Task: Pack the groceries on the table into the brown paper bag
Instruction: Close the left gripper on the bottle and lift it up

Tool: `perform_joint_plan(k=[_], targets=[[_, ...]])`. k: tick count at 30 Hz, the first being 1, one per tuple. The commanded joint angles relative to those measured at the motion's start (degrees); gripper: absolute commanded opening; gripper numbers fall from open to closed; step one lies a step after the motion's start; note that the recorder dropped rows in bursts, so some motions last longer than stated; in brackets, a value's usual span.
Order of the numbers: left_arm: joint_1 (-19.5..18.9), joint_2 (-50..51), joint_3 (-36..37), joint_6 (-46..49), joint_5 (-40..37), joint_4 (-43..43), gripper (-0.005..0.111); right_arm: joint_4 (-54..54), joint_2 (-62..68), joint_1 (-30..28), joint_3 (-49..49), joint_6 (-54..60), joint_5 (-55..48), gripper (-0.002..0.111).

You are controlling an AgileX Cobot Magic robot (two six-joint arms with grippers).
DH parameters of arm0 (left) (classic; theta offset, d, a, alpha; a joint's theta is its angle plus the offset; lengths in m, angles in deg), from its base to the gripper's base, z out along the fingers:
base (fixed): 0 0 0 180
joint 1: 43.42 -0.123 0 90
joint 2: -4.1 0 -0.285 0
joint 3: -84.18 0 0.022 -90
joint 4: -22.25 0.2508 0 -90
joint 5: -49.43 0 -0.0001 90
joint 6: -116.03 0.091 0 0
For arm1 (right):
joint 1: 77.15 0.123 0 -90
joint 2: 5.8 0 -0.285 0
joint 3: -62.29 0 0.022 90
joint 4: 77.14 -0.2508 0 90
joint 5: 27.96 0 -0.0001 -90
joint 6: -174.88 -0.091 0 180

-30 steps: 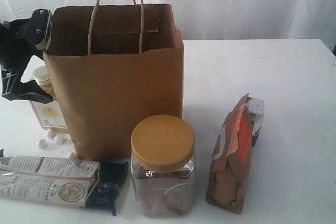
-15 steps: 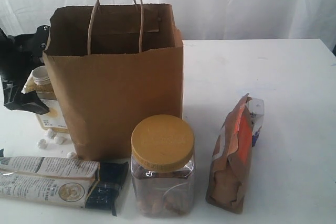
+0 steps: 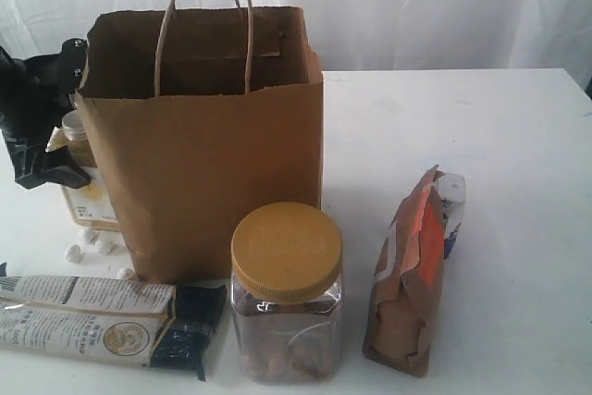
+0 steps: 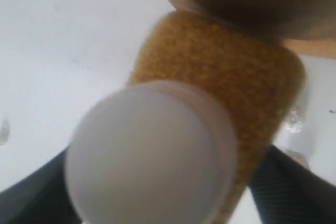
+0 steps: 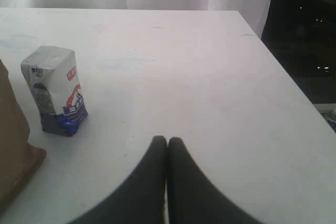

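The brown paper bag (image 3: 222,164) stands open on the table (image 3: 481,136). Just left of it stands a yellow bottle (image 3: 88,196) with a white cap (image 4: 147,156), and my left gripper (image 3: 65,168) is down over it, one finger (image 4: 294,187) on each side of its body. I cannot see whether the fingers press on it. In front of the bag are a clear jar with a yellow lid (image 3: 286,293) and a long white-black twin packet (image 3: 102,321). A brown-orange pouch (image 3: 407,284) stands at the right, with a white-blue carton (image 5: 54,90) behind it. My right gripper (image 5: 167,139) is shut and empty above bare table.
A few small white pieces (image 3: 92,242) lie by the bottle's foot. A white curtain hangs behind the table. In the right wrist view the table's edge (image 5: 283,72) drops off into a dark area.
My left gripper has come down around the bottle beside the bag, and its fingers have drawn a little closer together. The right gripper and the other groceries have not moved.
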State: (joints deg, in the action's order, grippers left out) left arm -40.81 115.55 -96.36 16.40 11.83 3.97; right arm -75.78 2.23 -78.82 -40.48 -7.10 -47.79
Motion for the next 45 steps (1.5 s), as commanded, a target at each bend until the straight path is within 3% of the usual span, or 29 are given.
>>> perform_joint_plan(k=[1,2,3,4,8,21,35,41,45], targets=[[-0.28,-0.22,0.09,-1.18,-1.87,-0.42,0.035,0.26,-0.25,-0.47,-0.01,0.67,0.2,0.0],[-0.28,-0.22,0.09,-1.47,-2.15,-0.08,0.026,0.26,-0.25,-0.47,-0.01,0.67,0.2,0.0],[-0.28,-0.32,0.09,-5.39,-3.14,3.28,0.002,0.26,-0.25,-0.47,-0.01,0.67,0.2,0.0],[-0.28,-0.32,0.09,-7.86,-3.52,5.63,0.0,0.26,-0.25,-0.47,-0.01,0.54,0.2,0.0],[-0.28,-0.32,-0.02,-30.13,-5.31,17.29,0.0,0.26,-0.25,-0.47,-0.01,-0.43,0.2,0.0],[-0.16,-5.71,-0.02,-60.33,-6.61,21.88,0.0,0.26,-0.25,-0.47,-0.01,-0.43,0.2,0.0],[-0.16,-8.73,-0.02,-64.07,-9.61,22.01,0.0,0.26,-0.25,-0.47,-0.01,-0.43,0.2,0.0],[-0.16,-18.26,-0.02,-65.7,-7.75,22.74,0.0,0.26,-0.25,-0.47,-0.01,-0.43,0.2,0.0],[-0.16,-25.14,-2.03,-64.96,-2.39,24.81,0.0,0.26,-0.25,-0.47,-0.01,-0.43,0.2,0.0]])
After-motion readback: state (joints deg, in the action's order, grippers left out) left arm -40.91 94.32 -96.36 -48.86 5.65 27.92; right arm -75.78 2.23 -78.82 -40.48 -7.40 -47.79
